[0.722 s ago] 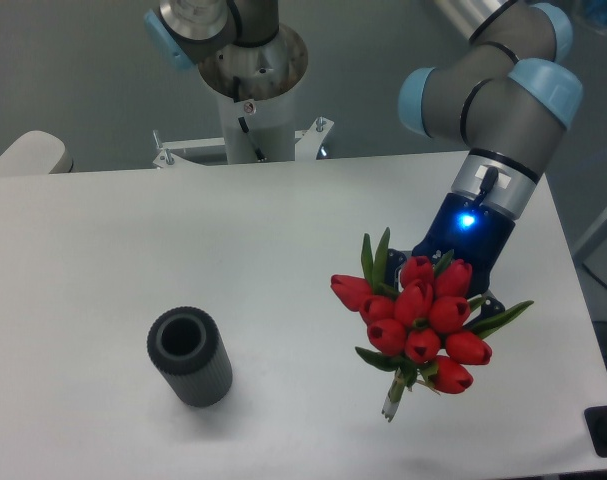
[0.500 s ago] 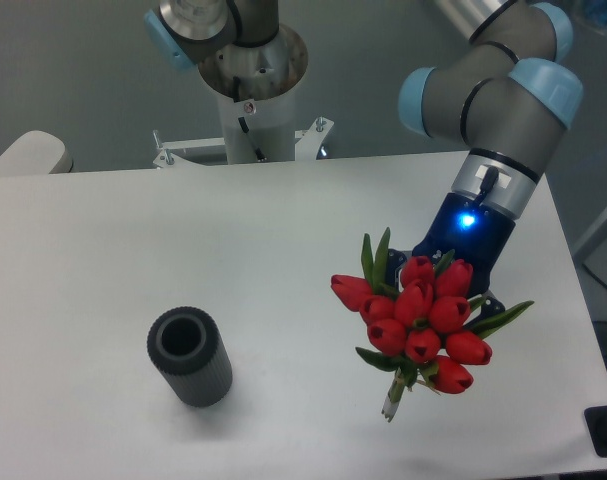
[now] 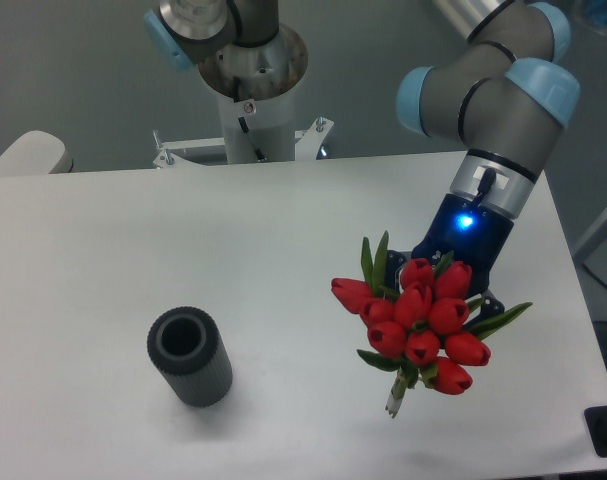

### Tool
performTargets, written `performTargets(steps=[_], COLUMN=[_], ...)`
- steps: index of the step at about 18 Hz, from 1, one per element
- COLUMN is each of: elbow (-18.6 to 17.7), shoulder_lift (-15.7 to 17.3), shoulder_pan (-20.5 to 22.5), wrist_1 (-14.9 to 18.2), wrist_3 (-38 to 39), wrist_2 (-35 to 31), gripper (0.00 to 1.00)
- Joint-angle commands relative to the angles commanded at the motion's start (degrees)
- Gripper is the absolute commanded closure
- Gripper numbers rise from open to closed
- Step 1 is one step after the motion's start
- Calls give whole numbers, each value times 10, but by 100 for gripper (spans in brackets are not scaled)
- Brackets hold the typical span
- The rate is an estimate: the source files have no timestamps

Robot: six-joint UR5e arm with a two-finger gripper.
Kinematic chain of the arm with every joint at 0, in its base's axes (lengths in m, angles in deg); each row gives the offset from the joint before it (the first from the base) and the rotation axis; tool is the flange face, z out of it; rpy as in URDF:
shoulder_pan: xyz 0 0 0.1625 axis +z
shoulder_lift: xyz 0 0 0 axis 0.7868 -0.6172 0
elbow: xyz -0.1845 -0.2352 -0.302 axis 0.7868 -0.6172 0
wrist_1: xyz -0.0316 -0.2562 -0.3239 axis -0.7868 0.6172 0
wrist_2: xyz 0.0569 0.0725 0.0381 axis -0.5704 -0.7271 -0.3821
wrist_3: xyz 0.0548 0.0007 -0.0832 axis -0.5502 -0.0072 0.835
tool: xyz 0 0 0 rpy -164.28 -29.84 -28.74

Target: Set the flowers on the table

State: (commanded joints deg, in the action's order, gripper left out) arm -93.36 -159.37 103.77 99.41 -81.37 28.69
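Note:
The flowers (image 3: 419, 320) are a bunch of red tulips with green leaves and pale tied stems. They hang tilted over the right front part of the white table (image 3: 283, 250), blooms toward the camera, stem ends (image 3: 393, 400) pointing down. My gripper (image 3: 461, 300) sits behind the blooms with a blue light on its body. Its fingers are hidden by the flowers, and the bunch stays aloft against it, so it is shut on the flowers. The stem ends do not touch the table.
A dark grey ribbed cylinder vase (image 3: 189, 356) stands upright and empty at the front left. The robot's base column (image 3: 251, 90) stands behind the table's far edge. A pale rounded object (image 3: 28, 155) is at the far left. The table's front and right edges are near the flowers.
The flowers and the gripper have barely moved, at most a slight downward shift. The vase has not moved.

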Motion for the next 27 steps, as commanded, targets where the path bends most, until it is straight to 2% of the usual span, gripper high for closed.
performTargets(steps=[5, 8, 13, 19, 27], elbow=[-6, -23, -38, -73, -118], shoulder_lift=[16, 28, 40, 54, 57], shoulder_pan=[-7, -8, -24, -54, -88], wrist_1=[1, 0, 1, 1, -1], wrist_3=[-2, -4, -40, -119, -213], wrist_2=[-87, -136, -224, -352, -511], gripper=[65, 65, 65, 65, 65])
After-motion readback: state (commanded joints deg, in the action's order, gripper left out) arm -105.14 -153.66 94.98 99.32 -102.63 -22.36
